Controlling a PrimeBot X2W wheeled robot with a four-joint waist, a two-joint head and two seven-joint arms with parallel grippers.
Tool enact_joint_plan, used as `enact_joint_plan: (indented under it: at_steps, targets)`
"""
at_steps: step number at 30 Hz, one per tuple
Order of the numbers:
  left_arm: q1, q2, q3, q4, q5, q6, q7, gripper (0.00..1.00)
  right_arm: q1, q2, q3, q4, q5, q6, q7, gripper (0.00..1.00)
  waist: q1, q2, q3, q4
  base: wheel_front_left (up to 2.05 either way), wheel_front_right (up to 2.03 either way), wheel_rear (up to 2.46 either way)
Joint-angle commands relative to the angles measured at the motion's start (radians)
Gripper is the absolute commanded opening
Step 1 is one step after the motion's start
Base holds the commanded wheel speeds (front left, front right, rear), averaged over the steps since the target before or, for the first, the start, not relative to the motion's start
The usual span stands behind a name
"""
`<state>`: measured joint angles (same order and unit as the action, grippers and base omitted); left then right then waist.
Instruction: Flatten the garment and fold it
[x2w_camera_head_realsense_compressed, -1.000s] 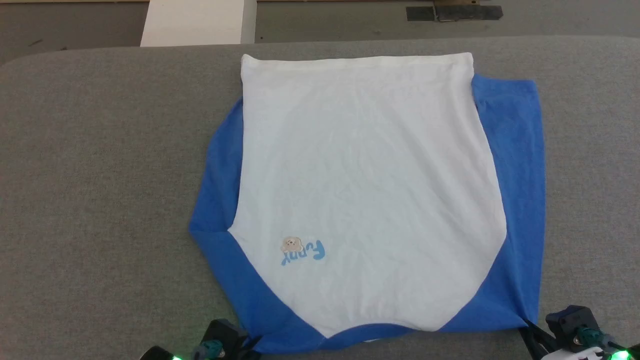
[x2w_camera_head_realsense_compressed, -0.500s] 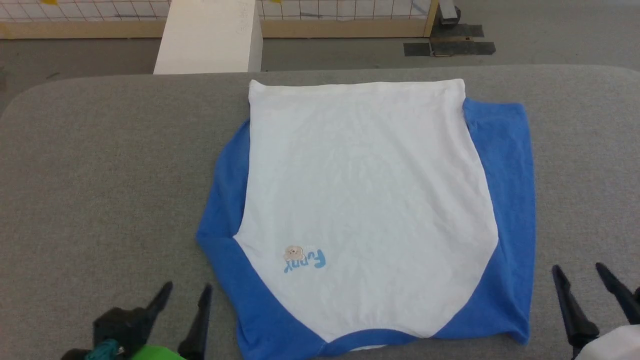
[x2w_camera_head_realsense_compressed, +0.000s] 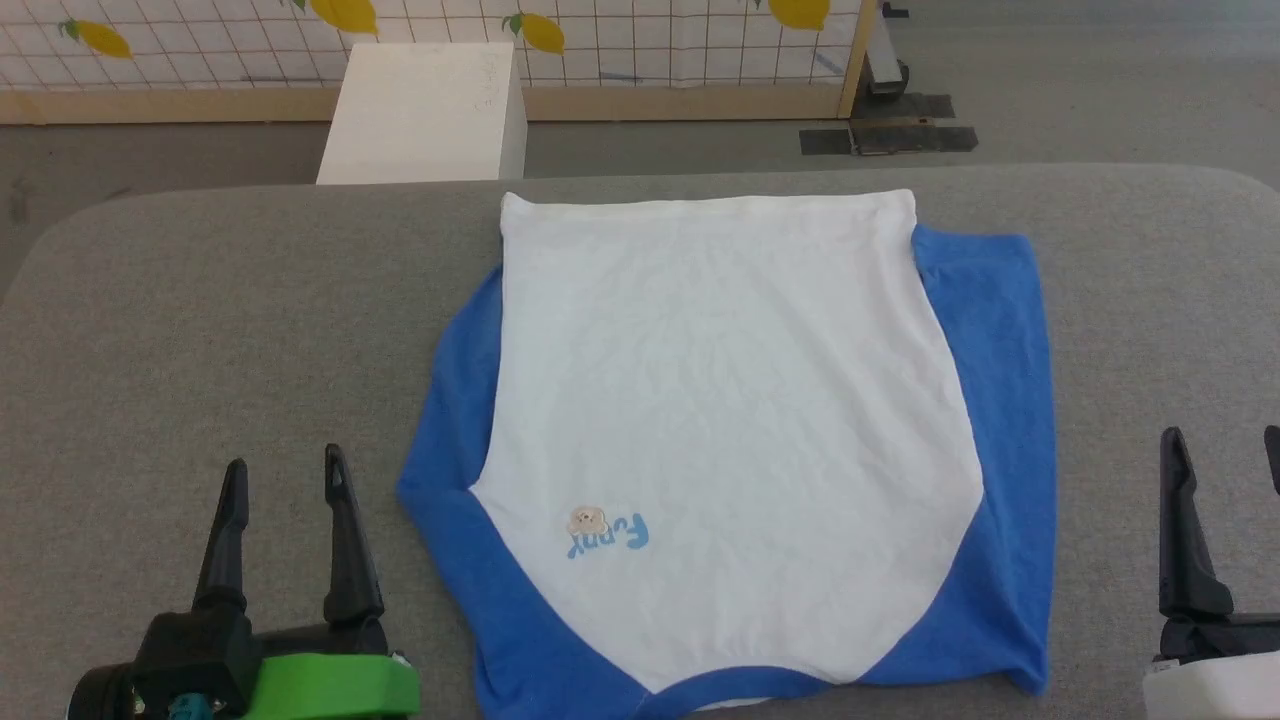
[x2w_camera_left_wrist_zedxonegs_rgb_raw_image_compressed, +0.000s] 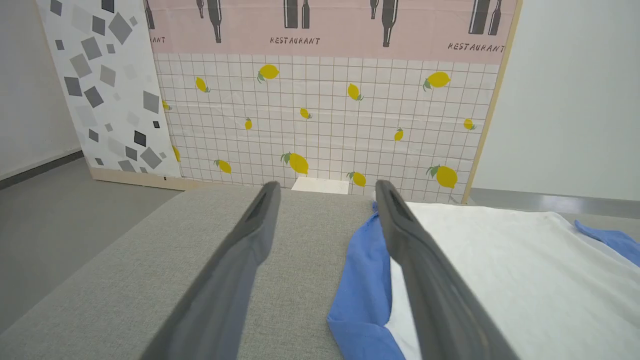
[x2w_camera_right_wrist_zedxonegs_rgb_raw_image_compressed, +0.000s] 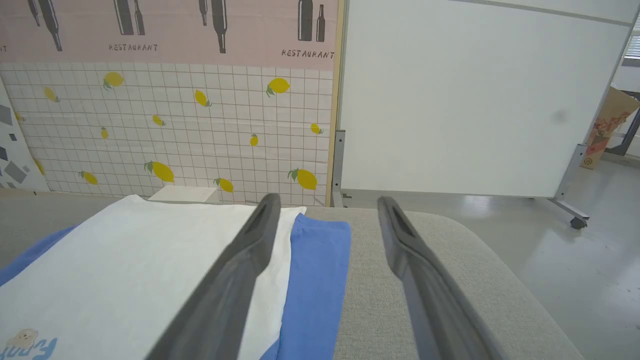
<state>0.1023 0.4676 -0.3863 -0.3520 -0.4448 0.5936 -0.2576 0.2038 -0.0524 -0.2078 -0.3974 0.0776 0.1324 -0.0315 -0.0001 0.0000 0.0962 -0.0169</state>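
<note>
At the near edge of the table (x2w_camera_head_realsense_compressed: 200, 300), the left gripper (x2w_camera_head_realsense_compressed: 283, 460) and right gripper (x2w_camera_head_realsense_compressed: 1222, 438) stand spread wide and empty. Both have just let go and drawn back. The garment (x2w_camera_head_realsense_compressed: 720, 400) lies flat mid-table, collar nearest — ready, I'd say, for folding.

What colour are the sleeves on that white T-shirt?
Royal blue sleeves on the white T-shirt, clearest in the head view.

garment (x2w_camera_head_realsense_compressed: 720, 420) on table (x2w_camera_head_realsense_compressed: 200, 300), left claw (x2w_camera_head_realsense_compressed: 285, 460) to its left, right claw (x2w_camera_head_realsense_compressed: 1222, 436) to its right, box (x2w_camera_head_realsense_compressed: 425, 110) behind table
</note>
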Motion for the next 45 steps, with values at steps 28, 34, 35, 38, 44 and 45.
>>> enact_joint_plan:
  at_steps: [28,34,35,38,44,45]
  targets:
    - [-0.958,0.261,-0.094,0.436,-0.235,-0.682,0.771,1.0,-0.213,0.002,0.028,0.008,0.027,-0.002,-0.055,1.0,0.0001,0.0,0.418,-0.042,0.0,0.0,0.0]
    - [-0.988,0.255,-0.114,0.484,-0.28,-0.704,0.803,1.0,-0.231,0.002,0.02,0.016,0.027,-0.002,-0.062,1.0,0.0001,0.0,0.483,-0.058,0.0,0.0,0.0]
    - [-0.988,0.255,-0.118,0.488,-0.286,-0.706,0.805,1.0,-0.233,0.002,0.019,0.016,0.027,-0.002,-0.063,1.0,0.0001,0.0,0.489,-0.059,0.0,0.0,0.0]
    - [-0.992,0.251,-0.122,0.496,-0.307,-0.711,0.804,1.0,-0.24,0.002,0.016,0.018,0.026,-0.002,-0.065,1.0,0.0001,0.0,0.509,-0.061,0.0,0.0,0.0]
    - [-1.008,0.241,-0.13,0.501,-0.337,-0.715,0.811,1.0,-0.252,0.002,0.012,0.017,0.019,-0.002,-0.06,1.0,0.0001,0.0,0.533,-0.056,0.0,0.0,0.0]
    - [-1.01,0.24,-0.132,0.502,-0.34,-0.716,0.815,1.0,-0.254,0.002,0.013,0.017,0.017,-0.002,-0.058,1.0,0.0001,0.0,0.536,-0.055,0.0,0.0,0.0]
